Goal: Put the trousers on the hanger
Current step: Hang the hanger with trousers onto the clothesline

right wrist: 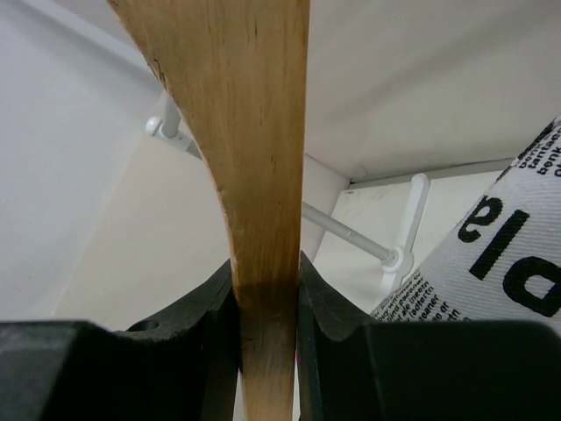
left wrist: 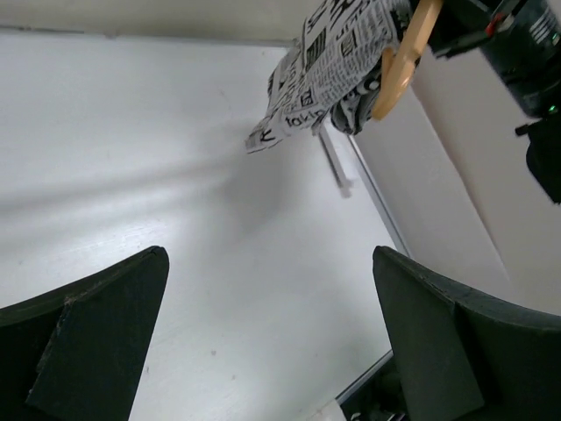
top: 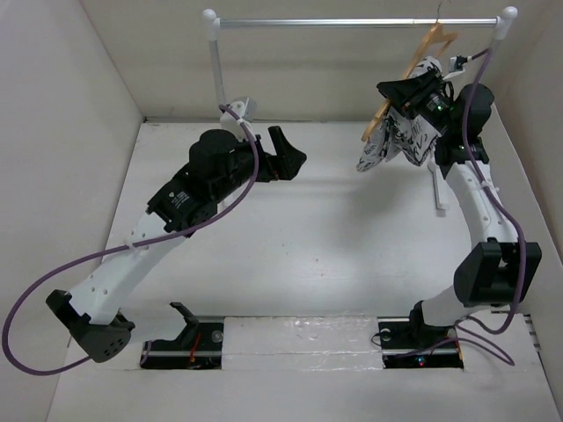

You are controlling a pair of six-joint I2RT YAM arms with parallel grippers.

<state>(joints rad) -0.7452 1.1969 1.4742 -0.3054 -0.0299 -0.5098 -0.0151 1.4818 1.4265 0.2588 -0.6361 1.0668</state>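
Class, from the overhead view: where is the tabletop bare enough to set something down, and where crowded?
Bare: the middle of the table, between the left gripper and the right arm. Crowded: back right, where the right gripper clamps the hanger carrying the trousers.

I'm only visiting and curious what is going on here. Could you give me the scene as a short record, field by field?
left tool: open, holding nothing, over the table
right tool: shut on the hanger, pinching its wooden arm
trousers: bunched over the hanger, hanging above the table
rail: at the back; the hanger's hook reaches up to it
task state: trousers look to be on the hanger
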